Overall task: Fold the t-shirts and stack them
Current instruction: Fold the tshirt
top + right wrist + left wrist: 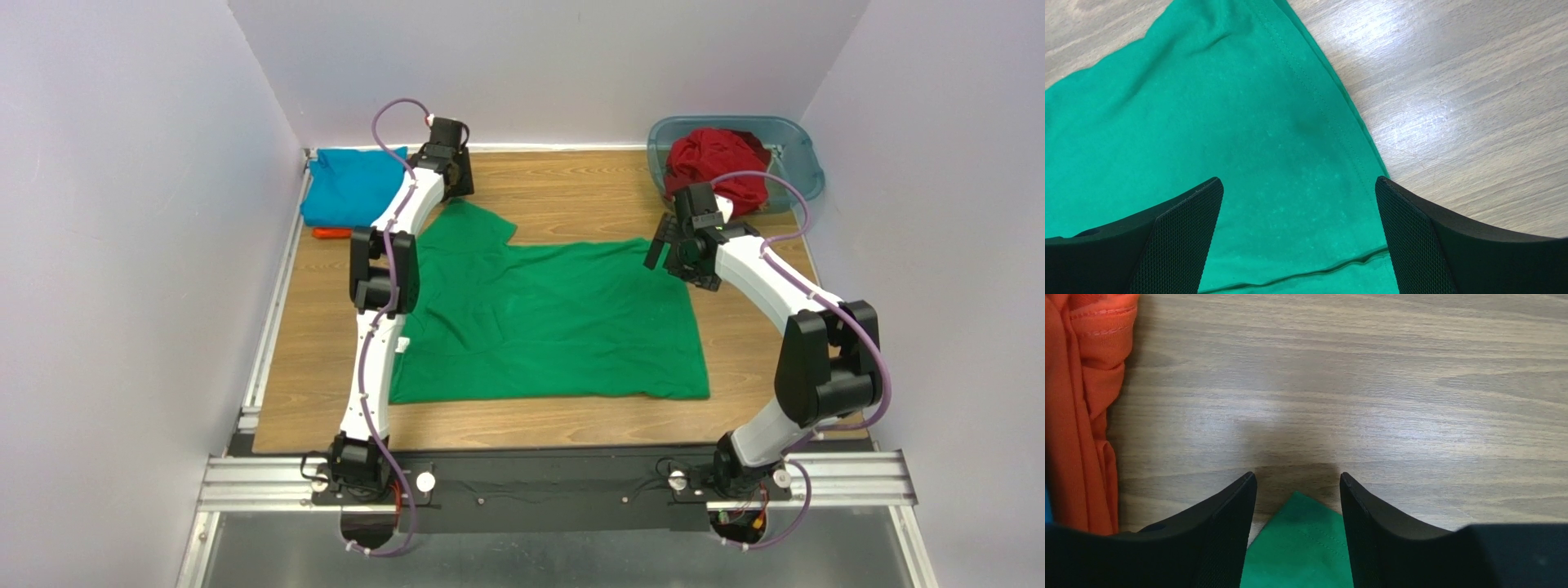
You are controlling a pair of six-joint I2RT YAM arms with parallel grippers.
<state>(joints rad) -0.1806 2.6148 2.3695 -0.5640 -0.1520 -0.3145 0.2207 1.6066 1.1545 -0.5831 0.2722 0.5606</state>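
Observation:
A bright green t-shirt (552, 319) lies spread flat in the middle of the wooden table, its white tag (401, 346) at the left edge. My left gripper (451, 184) is at the shirt's far-left sleeve. In the left wrist view it (1298, 481) is open, and the sleeve's green tip (1303, 539) lies between the fingers. My right gripper (662, 249) is over the shirt's far-right corner. In the right wrist view it (1298, 184) is wide open just above the green cloth (1229, 141). A teal-blue shirt (350, 184) lies folded at the far left on an orange one (1079, 404). A dark red shirt (718, 159) sits bunched in the tub.
The translucent blue-grey tub (797, 153) stands at the far right corner. White walls close in the table on the left, back and right. Bare wood (577, 196) shows between the two grippers behind the green shirt, and along the near edge.

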